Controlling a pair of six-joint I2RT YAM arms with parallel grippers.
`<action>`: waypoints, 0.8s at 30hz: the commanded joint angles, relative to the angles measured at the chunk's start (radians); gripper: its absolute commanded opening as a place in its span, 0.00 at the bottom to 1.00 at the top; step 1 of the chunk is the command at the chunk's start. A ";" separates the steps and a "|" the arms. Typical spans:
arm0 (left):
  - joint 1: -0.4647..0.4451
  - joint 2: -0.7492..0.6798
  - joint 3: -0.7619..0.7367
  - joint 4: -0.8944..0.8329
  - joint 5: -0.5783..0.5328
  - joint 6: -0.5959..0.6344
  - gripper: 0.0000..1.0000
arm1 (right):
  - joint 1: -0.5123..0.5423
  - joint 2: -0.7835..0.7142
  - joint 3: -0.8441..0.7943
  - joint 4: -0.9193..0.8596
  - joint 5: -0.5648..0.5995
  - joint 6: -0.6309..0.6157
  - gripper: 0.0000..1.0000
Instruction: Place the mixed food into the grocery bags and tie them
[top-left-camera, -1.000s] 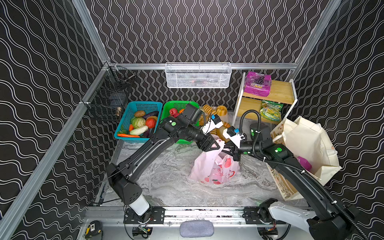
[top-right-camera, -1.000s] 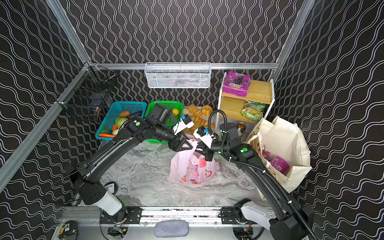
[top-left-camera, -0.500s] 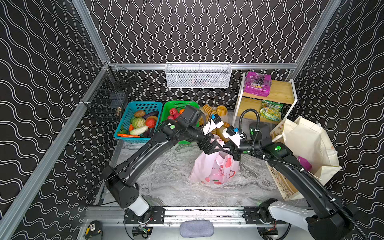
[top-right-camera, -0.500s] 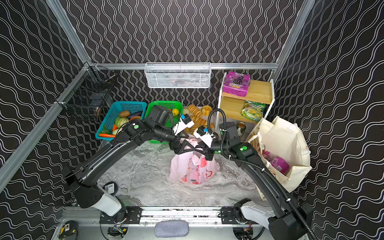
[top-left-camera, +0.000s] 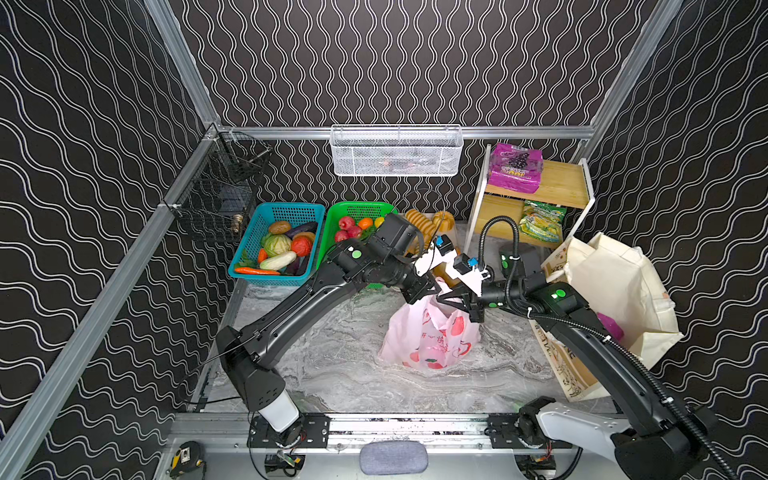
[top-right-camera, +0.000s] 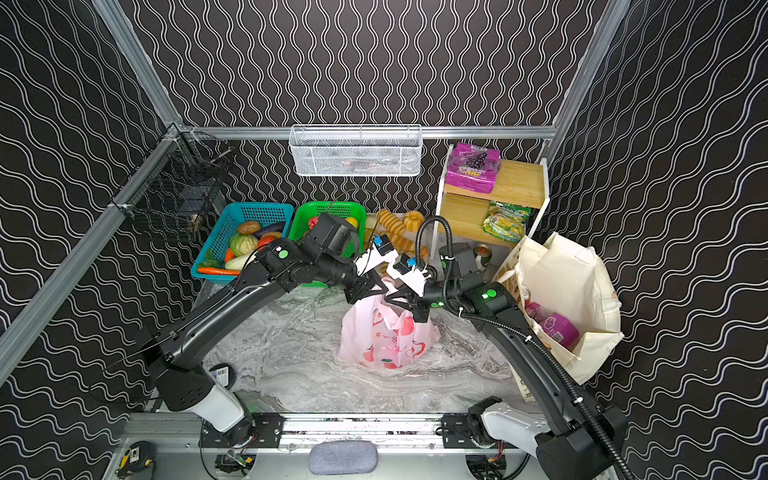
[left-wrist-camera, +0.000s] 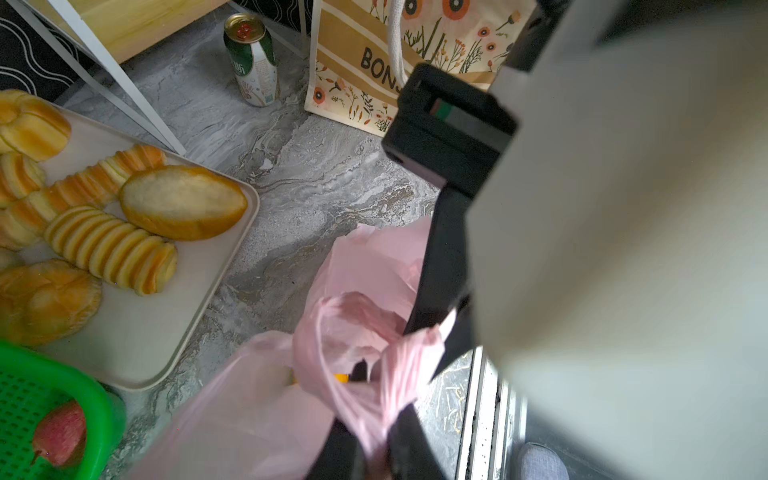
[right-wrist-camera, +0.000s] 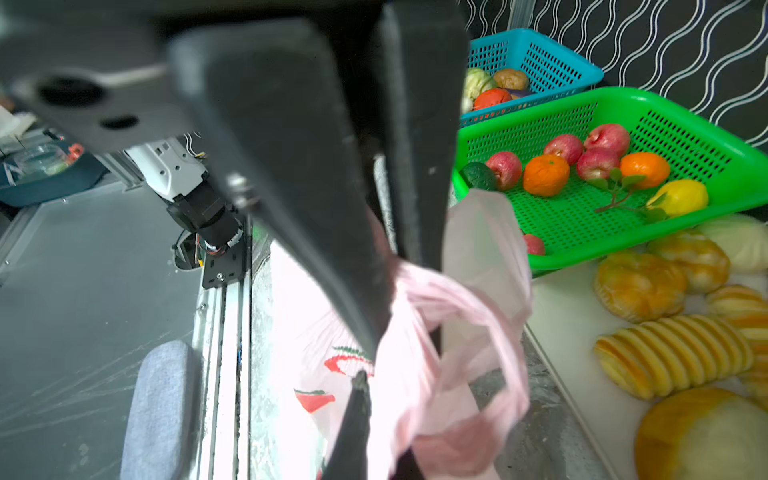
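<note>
While my left tool (left-wrist-camera: 374, 444) and right tool (right-wrist-camera: 398, 270) each pinch the pink bag (top-left-camera: 428, 345), I judge its knot unfinished; tote (top-left-camera: 615, 282) not yet tied.

blue basket (top-left-camera: 291, 210): vegetables (top-left-camera: 276, 244) | tray (left-wrist-camera: 137, 332): bread loaves (left-wrist-camera: 183, 202) | paper bag (left-wrist-camera: 357, 54): near shelf (top-left-camera: 557, 187)

Overhead stereo pair; wrist cameras hug pink carrier (left-wrist-camera: 374, 266).
</note>
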 joint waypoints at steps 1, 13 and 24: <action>0.004 -0.015 0.012 -0.038 -0.092 0.086 0.00 | -0.001 0.000 0.030 -0.166 -0.083 -0.110 0.00; 0.005 -0.015 -0.001 -0.032 0.143 0.138 0.55 | -0.053 0.087 0.151 -0.415 -0.254 -0.304 0.00; 0.005 -0.039 -0.034 0.043 0.217 0.137 0.73 | -0.054 0.178 0.232 -0.592 -0.369 -0.465 0.00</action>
